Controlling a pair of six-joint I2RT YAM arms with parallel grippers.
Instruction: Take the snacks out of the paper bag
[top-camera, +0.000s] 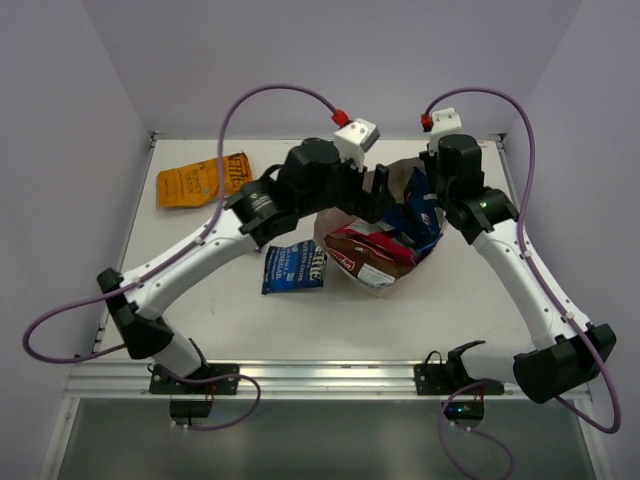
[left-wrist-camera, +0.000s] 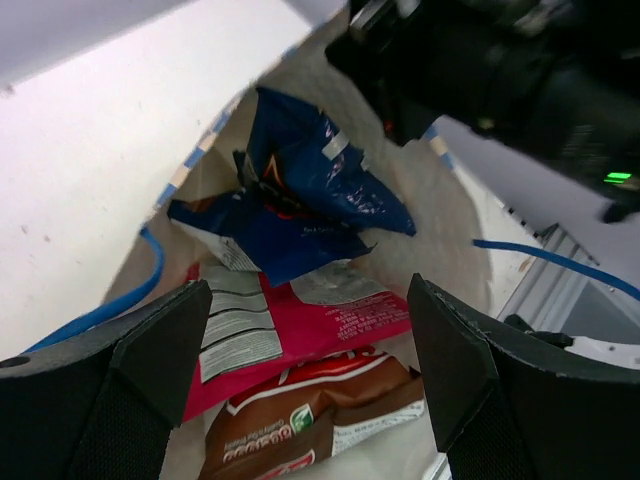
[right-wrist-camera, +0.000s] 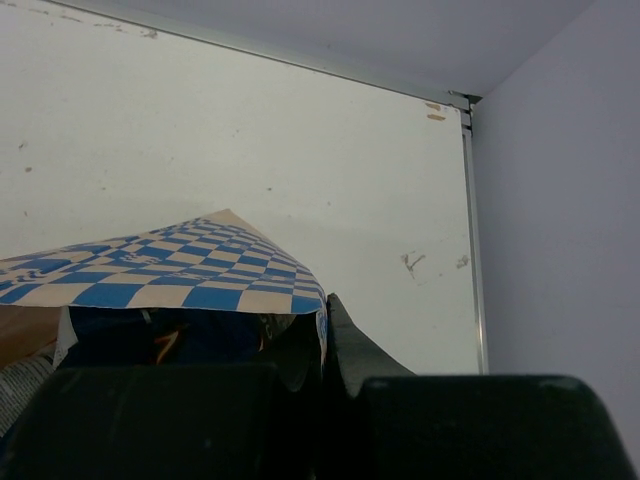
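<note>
The paper bag (top-camera: 352, 222) stands upright mid-table with its mouth held open. My left gripper (top-camera: 378, 200) is open at the mouth. In the left wrist view its fingers (left-wrist-camera: 470, 380) stand either side of a magenta packet (left-wrist-camera: 320, 315) and a brown-and-white chip bag (left-wrist-camera: 310, 420), with dark blue packets (left-wrist-camera: 310, 190) deeper in. The left gripper (left-wrist-camera: 310, 370) touches none of them. My right gripper (right-wrist-camera: 325, 350) is shut on the bag's checkered edge (right-wrist-camera: 190, 275) and holds it up. An orange packet (top-camera: 200, 180) and a blue-white packet (top-camera: 295, 268) lie outside on the table.
The bag's blue loop handles (left-wrist-camera: 110, 310) trail at both sides of the mouth. The right arm's wrist (left-wrist-camera: 520, 70) hangs close above the far side of the bag. The enclosure's walls and the table's back right corner (right-wrist-camera: 462, 105) are near.
</note>
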